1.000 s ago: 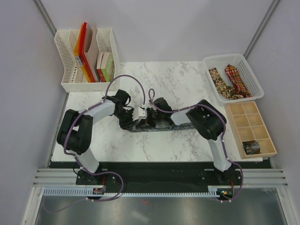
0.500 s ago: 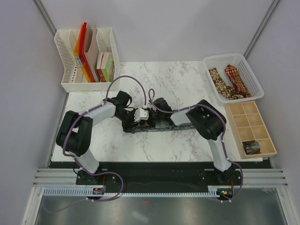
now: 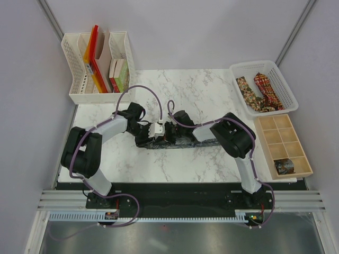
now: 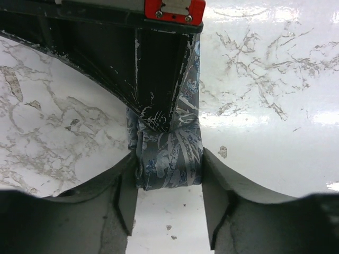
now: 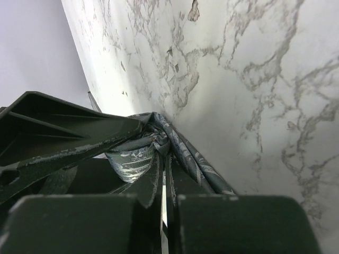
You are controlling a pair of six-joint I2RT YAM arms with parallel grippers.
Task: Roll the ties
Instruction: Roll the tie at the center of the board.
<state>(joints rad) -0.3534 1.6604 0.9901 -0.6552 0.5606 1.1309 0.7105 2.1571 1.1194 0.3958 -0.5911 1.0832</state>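
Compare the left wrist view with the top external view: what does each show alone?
Left wrist only: the rolled end of the grey-green tie, gripped between the fingers of the left gripper. Top external only: two ties in the white basket, one roll in the wooden box, the book rack. Both: the right gripper pinching that tie on the marble table.

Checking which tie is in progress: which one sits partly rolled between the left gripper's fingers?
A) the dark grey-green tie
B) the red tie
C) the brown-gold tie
A: the left wrist view shows the dark grey-green tie coiled between the fingers of the left gripper, while the red tie and the brown-gold tie lie in the white basket.
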